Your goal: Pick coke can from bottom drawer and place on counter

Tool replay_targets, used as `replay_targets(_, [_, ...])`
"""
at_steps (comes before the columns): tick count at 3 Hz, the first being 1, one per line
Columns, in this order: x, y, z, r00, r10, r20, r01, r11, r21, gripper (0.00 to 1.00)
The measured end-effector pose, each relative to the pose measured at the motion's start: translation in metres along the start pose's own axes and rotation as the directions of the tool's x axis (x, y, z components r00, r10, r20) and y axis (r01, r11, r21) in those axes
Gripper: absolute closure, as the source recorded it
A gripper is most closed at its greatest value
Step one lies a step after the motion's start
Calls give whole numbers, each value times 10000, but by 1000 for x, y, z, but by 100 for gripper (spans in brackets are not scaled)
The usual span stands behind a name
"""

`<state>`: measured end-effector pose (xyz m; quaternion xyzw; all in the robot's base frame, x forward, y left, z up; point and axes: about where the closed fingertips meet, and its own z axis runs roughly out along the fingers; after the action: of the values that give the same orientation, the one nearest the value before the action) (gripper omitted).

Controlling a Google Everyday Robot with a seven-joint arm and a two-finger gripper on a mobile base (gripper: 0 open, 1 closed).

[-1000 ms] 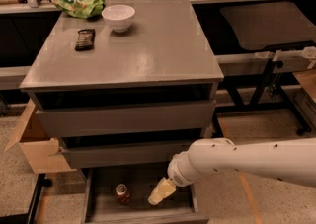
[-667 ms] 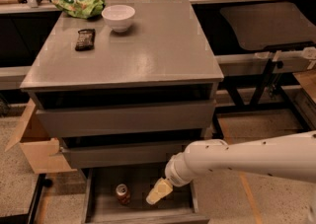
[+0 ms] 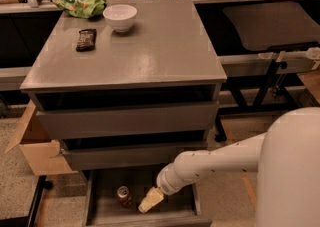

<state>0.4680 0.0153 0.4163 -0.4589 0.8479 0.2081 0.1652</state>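
A: Where is the coke can sitting, next to the gripper?

B: The bottom drawer (image 3: 107, 202) is standing pulled out, and the white arm (image 3: 215, 161) is reaching down into it from the right of the view. The coke can (image 3: 124, 195) is standing upright on the drawer floor, left of the middle. The gripper (image 3: 150, 200) is hanging just beside it on the right, with a narrow gap between them. It is pointing down and to the left, toward the can.

A: Is the gripper clenching anything?

B: No, it is standing wide open. It is not touching the can.

A: What is being counted?

B: One counter (image 3: 150, 56), one arm, three drawers with the two upper drawers (image 3: 125, 119) sitting nearly closed, and one cardboard box (image 3: 35, 153) on the floor at the left. One green bag (image 3: 80, 5), one white bowl (image 3: 120, 17) and one dark bar (image 3: 86, 39) are all lying near the counter's far left corner. There is one can.

A: And open room?

B: The counter's middle, right side and near edge are lying bare. The second drawer's front is overhanging the back of the bottom drawer, so the can is showing just in front of that edge.
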Motion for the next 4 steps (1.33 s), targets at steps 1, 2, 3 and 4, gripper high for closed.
replay_targets(1, [1, 0, 91, 9983, 184, 545, -179, 9998, -99, 0])
replay_targets(2, [3, -1, 98, 9983, 235, 526, -224, 9995, -215, 0])
replay_targets(3, [7, -11, 137, 9992, 218, 347, -209, 9994, -273, 0])
replay_targets(4, [6, -17, 165, 9988, 261, 417, -250, 9993, -273, 0])
